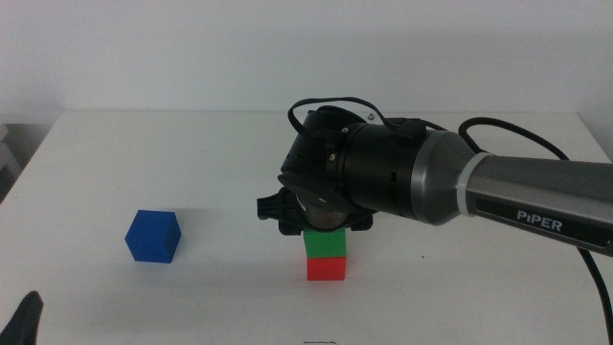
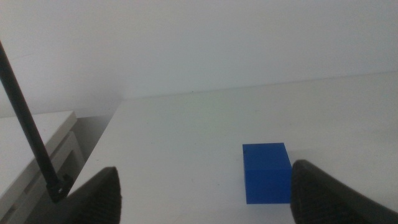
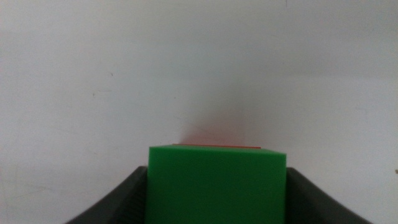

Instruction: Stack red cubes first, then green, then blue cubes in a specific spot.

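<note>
The red cube (image 1: 327,268) rests on the white table with the green cube (image 1: 326,243) stacked squarely on top of it. My right gripper (image 1: 324,228) comes down over the stack from the right. In the right wrist view its jaws sit flush against both sides of the green cube (image 3: 216,186), and a thin red edge (image 3: 217,146) shows beyond it. Left of the stack, the blue cube (image 1: 153,236) stands alone. My left gripper (image 2: 205,169) waits open at the table's near left corner, facing the blue cube (image 2: 266,171).
The white table's left edge (image 2: 112,124) runs beside a lower grey surface (image 2: 37,134). A thin dark pole stands at the left of the left wrist view. The right arm's black body and cables (image 1: 383,163) hang over the table's middle.
</note>
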You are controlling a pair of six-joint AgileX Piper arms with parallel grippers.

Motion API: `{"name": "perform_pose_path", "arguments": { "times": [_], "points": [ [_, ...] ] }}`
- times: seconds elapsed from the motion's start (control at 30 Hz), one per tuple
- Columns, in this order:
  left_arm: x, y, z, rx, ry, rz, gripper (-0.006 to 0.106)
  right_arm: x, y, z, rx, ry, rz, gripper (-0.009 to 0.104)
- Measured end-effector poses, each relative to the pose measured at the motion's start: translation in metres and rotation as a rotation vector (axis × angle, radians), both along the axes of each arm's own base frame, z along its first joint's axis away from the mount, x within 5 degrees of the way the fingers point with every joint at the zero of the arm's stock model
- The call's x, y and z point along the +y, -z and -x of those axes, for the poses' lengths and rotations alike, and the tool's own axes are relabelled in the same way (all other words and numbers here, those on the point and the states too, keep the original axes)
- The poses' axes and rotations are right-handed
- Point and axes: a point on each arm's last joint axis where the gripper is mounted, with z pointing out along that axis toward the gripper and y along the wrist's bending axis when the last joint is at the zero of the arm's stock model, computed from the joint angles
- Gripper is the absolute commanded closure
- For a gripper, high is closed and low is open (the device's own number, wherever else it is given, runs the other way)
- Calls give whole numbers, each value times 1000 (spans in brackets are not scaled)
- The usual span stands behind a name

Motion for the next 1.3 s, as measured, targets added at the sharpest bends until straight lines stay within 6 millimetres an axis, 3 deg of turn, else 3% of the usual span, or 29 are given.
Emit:
{"name": "perform_pose_path", "arguments": {
  "times": [0.23,0.33,0.43,0.53,0.67,0.8,0.93,1.07,1.2,1.3],
  "points": [
    [0,0,0,0,0,0,8,0,-1,0,-2,-1,0,10],
    [0,0,0,0,0,0,8,-4,-18,6,-16,-9,-6,9],
    [0,0,0,0,0,0,8,-16,-60,22,-69,-37,-25,9],
    [0,0,0,0,0,0,8,-39,-117,44,-163,-78,-59,9],
    [0,0,0,0,0,0,8,-90,-180,77,-280,-133,-70,9],
    [0,0,0,0,0,0,8,-147,-213,111,-356,-260,-80,9],
    [0,0,0,0,0,0,8,-200,-225,152,-467,-450,-34,9],
    [0,0,0,0,0,0,8,-242,-223,192,-583,-568,-39,9],
    [0,0,0,0,0,0,8,-263,-213,211,-612,-560,-45,9],
    [0,0,0,0,0,0,8,-268,-210,216,-621,-558,-55,9]
  ]
}}
